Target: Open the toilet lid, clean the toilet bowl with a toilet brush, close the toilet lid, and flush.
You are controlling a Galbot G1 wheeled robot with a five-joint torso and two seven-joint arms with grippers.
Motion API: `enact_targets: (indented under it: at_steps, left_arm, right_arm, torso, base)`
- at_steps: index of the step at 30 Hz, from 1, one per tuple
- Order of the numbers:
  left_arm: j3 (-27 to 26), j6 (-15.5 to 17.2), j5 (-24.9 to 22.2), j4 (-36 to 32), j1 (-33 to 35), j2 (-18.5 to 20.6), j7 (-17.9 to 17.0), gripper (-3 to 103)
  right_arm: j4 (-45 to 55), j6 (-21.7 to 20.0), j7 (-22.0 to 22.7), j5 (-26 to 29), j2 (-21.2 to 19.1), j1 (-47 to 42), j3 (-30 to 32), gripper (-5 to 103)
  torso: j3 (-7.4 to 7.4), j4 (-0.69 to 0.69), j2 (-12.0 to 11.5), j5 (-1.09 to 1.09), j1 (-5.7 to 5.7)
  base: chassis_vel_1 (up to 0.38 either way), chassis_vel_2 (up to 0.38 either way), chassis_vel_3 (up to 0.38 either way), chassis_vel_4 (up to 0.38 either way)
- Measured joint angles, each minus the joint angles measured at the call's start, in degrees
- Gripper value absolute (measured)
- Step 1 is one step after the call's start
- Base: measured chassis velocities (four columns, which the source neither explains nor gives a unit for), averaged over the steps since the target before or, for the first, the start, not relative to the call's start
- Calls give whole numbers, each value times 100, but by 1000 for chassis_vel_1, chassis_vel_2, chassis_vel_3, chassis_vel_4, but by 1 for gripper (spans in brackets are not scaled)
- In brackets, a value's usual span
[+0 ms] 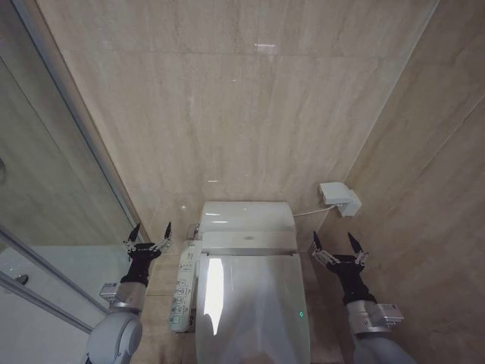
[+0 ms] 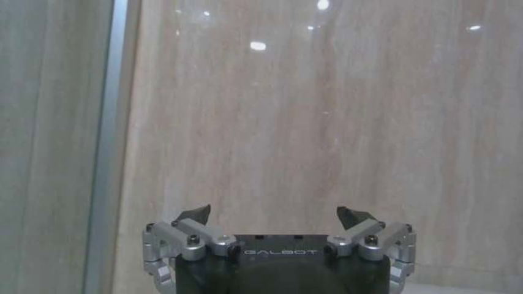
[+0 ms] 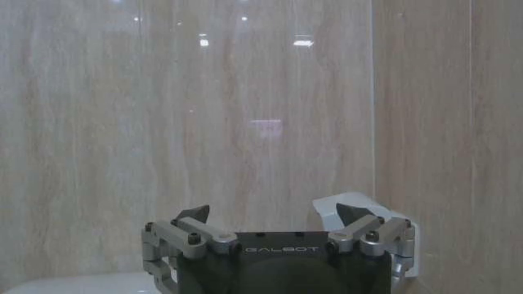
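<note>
Toilet lid [image 1: 258,303] lies shut over the bowl below us in the head view, a glossy white oval running toward the bottom edge of the frame, with a bright reflection along its left half and a small green light near its right edge. Behind it, against the beige tiled wall [image 1: 227,114], sits the white tank unit [image 1: 246,220]. Along the lid's left side runs the narrow white button panel [image 1: 182,292], just beside the toilet.

Our left gripper [image 1: 148,233] hovers left of the panel, near the glass shower partition [image 1: 53,212], its two dark fingers spread wide and holding nothing. Our right gripper [image 1: 336,244] hangs on the other side of the toilet, fingers likewise spread apart and empty, pointing toward the wall. Both are clear of the lid.

Up on the right-hand wall, near the corner, we see a small white wall box [image 1: 339,197] with a thin cord running toward the tank.

From the left wrist, our left gripper [image 2: 276,214] faces the tile with the partition's metal frame [image 2: 106,147] alongside. From the right wrist, our right gripper [image 3: 274,213] faces the corner, the wall box [image 3: 347,205] just behind one finger.
</note>
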Motion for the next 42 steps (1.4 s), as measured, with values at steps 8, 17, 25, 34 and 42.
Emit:
enact_targets:
  at_steps: [8,17,25,34,42]
  left_arm:
    - [-134,-84,-4,-36,195,-112,175,100]
    - [-310,-30,-128,-189,382,-199,345,100]
    - [-434,169,-142,-333,483,-223,384,100]
    - [-499,271,-114,-477,601,-213,345,100]
    - [-532,270,-88,-531,653,-194,344,100]
  right_arm:
    - [0,0,0,0,0,0,0,100]
    - [0,0,0,0,0,0,0,100]
    - [0,0,0,0,0,0,0,100]
    - [0,0,0,0,0,0,0,100]
    - [0,0,0,0,0,0,0,100]
  torso:
    - [0,0,0,-1,0]
    - [0,0,0,0,0]
    - [0,0,0,0,0]
    - [0,0,0,-1,0]
    - [0,0,0,-1,0]
  base:
    - [0,0,0,0]
    - [0,0,0,0]
    - [0,0,0,0]
    - [0,0,0,0]
    - [0,0,0,0]
